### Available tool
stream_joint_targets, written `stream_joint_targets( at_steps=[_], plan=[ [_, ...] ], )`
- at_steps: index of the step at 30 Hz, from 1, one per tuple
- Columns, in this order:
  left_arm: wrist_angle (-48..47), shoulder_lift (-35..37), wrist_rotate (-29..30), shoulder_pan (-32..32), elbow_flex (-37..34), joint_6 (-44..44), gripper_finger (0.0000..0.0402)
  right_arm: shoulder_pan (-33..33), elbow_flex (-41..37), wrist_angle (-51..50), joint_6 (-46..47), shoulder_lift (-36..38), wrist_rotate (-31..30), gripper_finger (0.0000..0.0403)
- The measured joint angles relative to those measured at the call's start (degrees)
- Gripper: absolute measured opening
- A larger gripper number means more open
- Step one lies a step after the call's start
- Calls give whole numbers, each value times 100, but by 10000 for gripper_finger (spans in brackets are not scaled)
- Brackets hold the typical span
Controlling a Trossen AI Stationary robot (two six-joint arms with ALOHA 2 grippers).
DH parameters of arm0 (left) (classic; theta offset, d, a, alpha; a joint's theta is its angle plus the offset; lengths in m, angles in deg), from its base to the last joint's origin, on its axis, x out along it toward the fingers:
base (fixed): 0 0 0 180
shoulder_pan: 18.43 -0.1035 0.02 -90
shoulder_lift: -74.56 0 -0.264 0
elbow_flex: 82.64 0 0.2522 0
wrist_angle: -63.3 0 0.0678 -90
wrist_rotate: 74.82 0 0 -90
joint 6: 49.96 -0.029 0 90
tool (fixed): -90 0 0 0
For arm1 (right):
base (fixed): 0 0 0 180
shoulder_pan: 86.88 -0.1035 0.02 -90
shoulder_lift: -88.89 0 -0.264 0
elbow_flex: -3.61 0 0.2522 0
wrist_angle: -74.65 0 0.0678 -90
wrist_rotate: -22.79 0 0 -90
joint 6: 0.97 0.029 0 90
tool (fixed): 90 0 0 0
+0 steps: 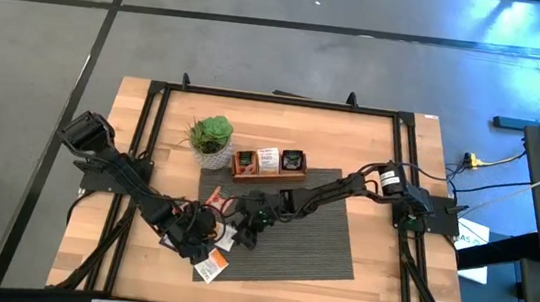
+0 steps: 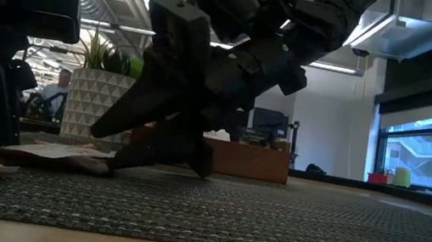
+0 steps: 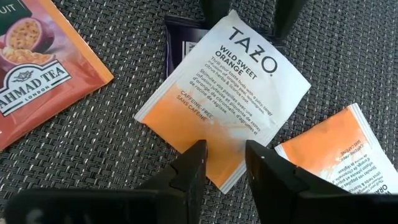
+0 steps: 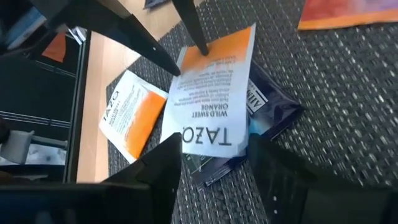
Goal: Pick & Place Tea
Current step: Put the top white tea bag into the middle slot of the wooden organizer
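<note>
A white-orange tea sachet lies flat on the grey mat, overlapping a dark sachet. Left pincer and right pincer stand released at the white-orange sachet's opposite ends.

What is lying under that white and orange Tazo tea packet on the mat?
A dark packet sticks out from under the Tazo packet, on the grey mat. Most of it is covered, so its label cannot be read.

Centre of the table: a mat. At its upper edge sits a tray, a plant to its left. Tea sachets cluster at the mat's lower left.
</note>
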Motion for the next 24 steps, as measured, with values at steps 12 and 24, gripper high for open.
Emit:
stream_joint_targets(
  at_steps=[12,24],
  plan=[
    [146,-2,2,-11,-2,46,109,0,-17,65,65,5,113,200],
    [148,-7,111,-7,-2,116,109,0,-12,52,156,-1,113,139]
  ],
)
